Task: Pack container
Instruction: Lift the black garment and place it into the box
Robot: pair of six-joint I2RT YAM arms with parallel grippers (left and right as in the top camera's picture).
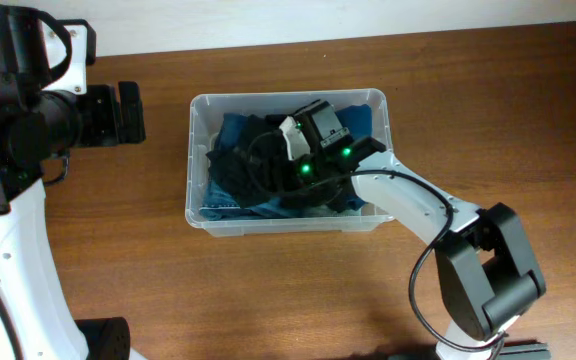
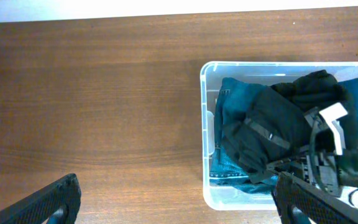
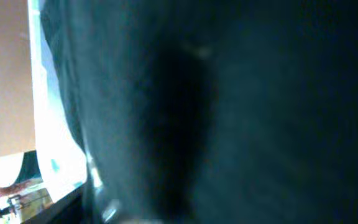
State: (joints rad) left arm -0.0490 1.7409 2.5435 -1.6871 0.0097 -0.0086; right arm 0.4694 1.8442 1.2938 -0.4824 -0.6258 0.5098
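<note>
R claw (image 1: pixel 306 152) sunk in dark clothes (image 1: pixel 236 170) inside container (image 1: pixel 196 150), mid-worktop (image 1: pixel 118 240); can't tell if spread or pinching. L claw (image 1: pixel 128 110) spread, empty, beside container. Step: prob. stuffing clothes down. Next: withdraw w/o snagging fabric.

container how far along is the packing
Done: blue and black clothes lie in the container. In hand: the right end effector is down on the black garment; its grip is hidden. The left end effector is open. Left: withdrawing the right one.
</note>
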